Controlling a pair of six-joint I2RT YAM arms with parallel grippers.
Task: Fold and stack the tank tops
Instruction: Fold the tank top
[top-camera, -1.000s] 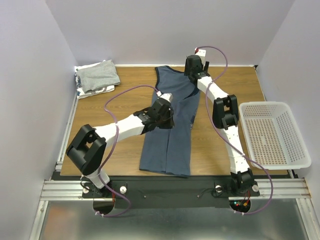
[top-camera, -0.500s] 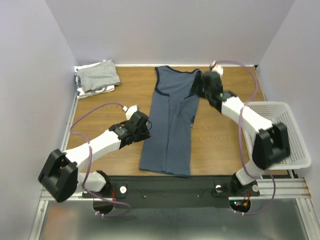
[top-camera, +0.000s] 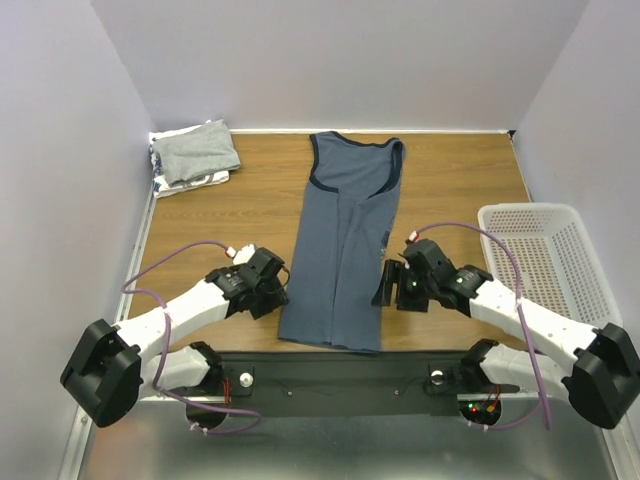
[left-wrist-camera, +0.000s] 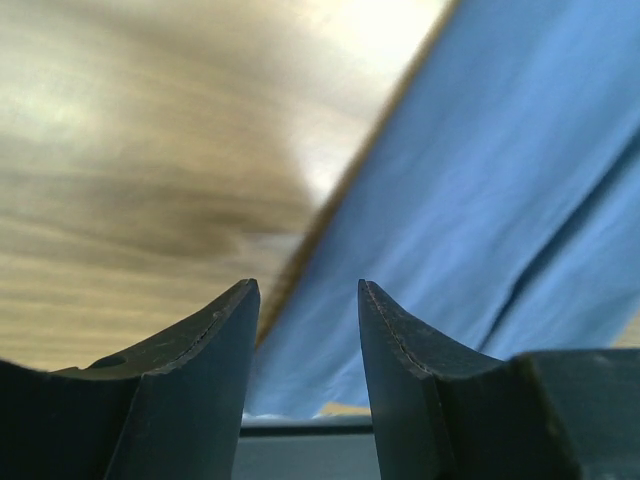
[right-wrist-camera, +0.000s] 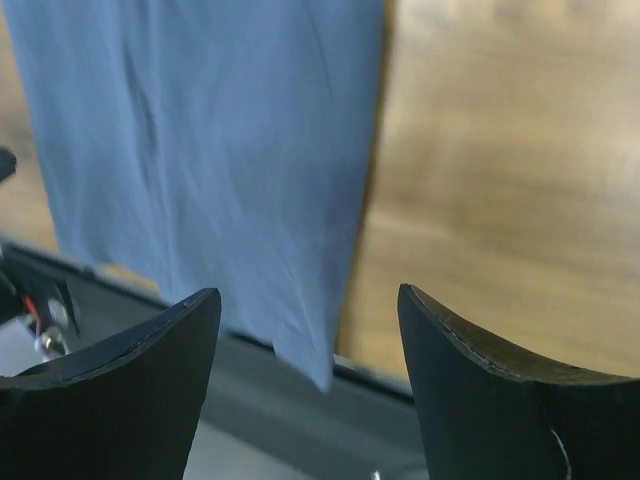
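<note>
The slate-blue tank top (top-camera: 340, 250) lies folded lengthwise down the middle of the table, neck at the far end, hem over the near edge. It also shows in the left wrist view (left-wrist-camera: 480, 200) and the right wrist view (right-wrist-camera: 220, 150). My left gripper (top-camera: 275, 295) is open and empty just left of its near hem. My right gripper (top-camera: 385, 285) is open and empty just right of the hem. The light grey tank top (top-camera: 198, 152) lies folded on the black-and-white patterned one (top-camera: 200, 181) at the far left corner.
A white mesh basket (top-camera: 545, 268) stands at the right edge of the table. Purple cables loop over both arms. The black front rail (top-camera: 340, 370) runs along the near table edge, under the hem.
Both arms have pulled back from the far and middle part of the top towards the near edge. They now sit low on either side of the hem. The top has not moved.
</note>
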